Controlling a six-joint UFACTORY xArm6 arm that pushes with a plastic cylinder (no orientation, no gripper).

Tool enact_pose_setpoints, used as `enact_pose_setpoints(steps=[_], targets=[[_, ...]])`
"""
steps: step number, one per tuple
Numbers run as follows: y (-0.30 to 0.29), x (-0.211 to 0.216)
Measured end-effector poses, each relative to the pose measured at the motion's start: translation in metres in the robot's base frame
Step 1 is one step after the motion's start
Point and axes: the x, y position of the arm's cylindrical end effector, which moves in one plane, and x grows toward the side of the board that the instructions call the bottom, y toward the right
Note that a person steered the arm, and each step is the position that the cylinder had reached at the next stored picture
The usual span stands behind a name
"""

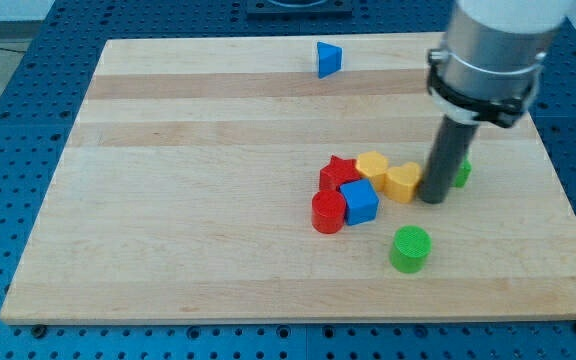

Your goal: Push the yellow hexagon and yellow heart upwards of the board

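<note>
The yellow hexagon (pixel 372 166) and the yellow heart (pixel 403 182) lie side by side right of the board's middle, the heart on the right. My tip (pixel 433 200) stands on the board right against the heart's right side. A red star (pixel 338 172) touches the hexagon's left side. A blue cube (pixel 359 201) sits just below the hexagon, with a red cylinder (pixel 328 212) to its left.
A green block (pixel 460 172) is partly hidden behind the rod on its right. A green cylinder (pixel 410 248) stands alone lower down. A blue triangle (pixel 328 59) lies near the wooden board's (pixel 168 200) top edge. The arm's grey body fills the view's top right.
</note>
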Motion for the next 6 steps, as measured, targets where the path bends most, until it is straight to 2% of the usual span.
enact_pose_setpoints(steps=[2,3,6], targets=[[-0.049,0.012],[-0.082,0.004],[-0.096,-0.077]])
